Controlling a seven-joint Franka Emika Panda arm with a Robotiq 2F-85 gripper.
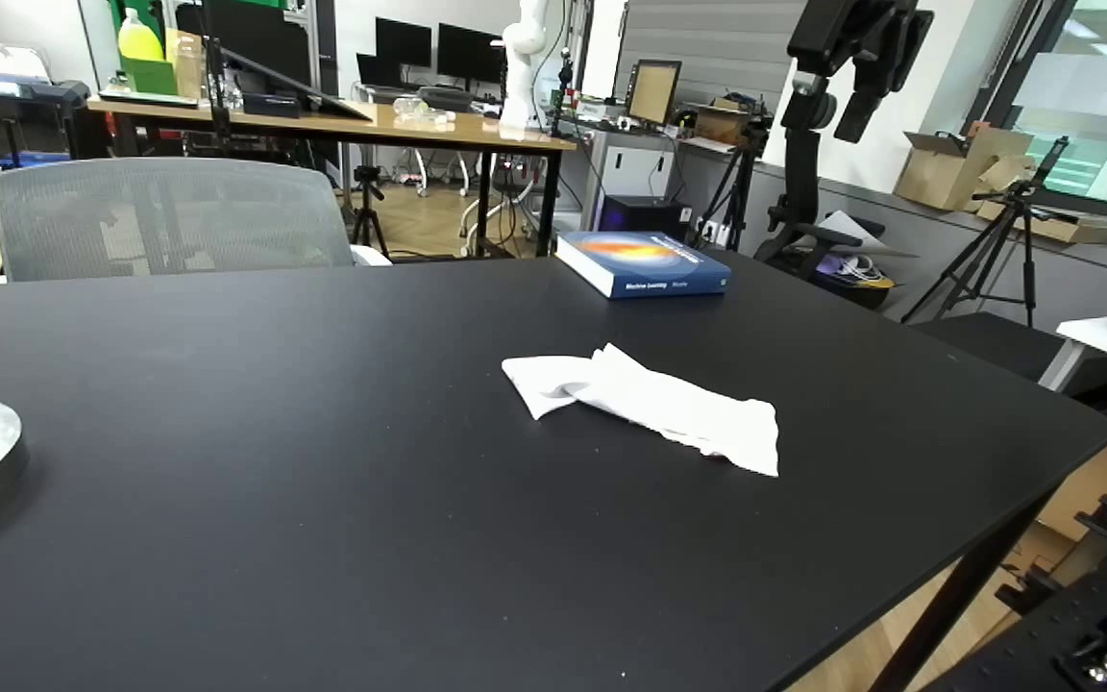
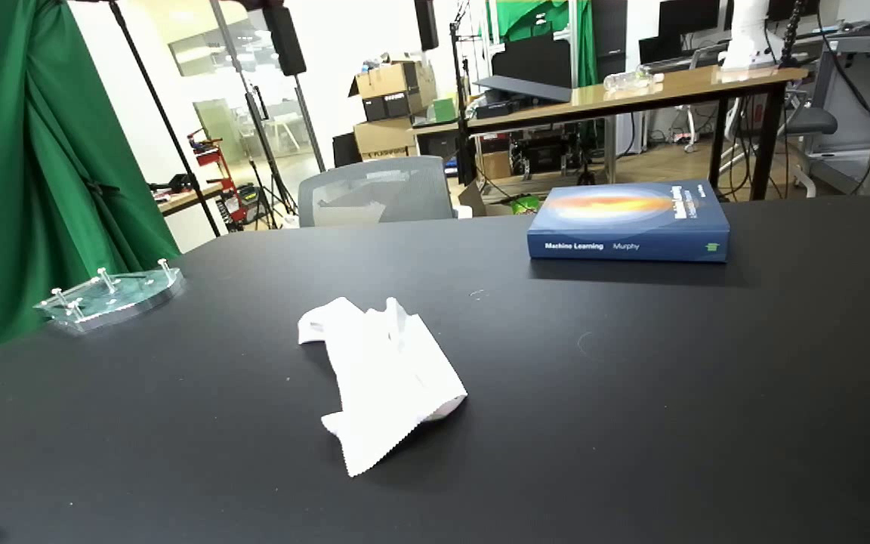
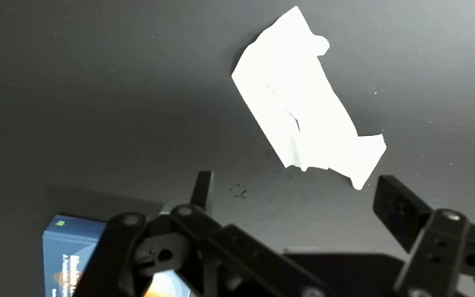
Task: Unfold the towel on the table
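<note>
A white towel with zigzag edges lies crumpled and partly folded over itself on the black table (image 1: 323,461). The towel shows in both exterior views (image 1: 674,408) (image 2: 390,378) and in the wrist view (image 3: 295,82). One narrow end is twisted and the layers overlap along its length. My gripper (image 3: 296,181) is open and empty above the table. In the wrist view the towel lies ahead of the fingertips, and its narrow end points toward the right finger. In both exterior views the gripper (image 1: 830,111) (image 2: 356,41) hangs high at the top edge, well apart from the towel.
A thick blue book (image 1: 645,264) lies near the table's edge; it also shows in the wrist view (image 3: 76,247), partly behind the left finger. A clear plate with bolts (image 2: 110,298) sits at the table's edge by a green curtain (image 2: 50,151). A mesh chair (image 1: 169,216) stands behind the table.
</note>
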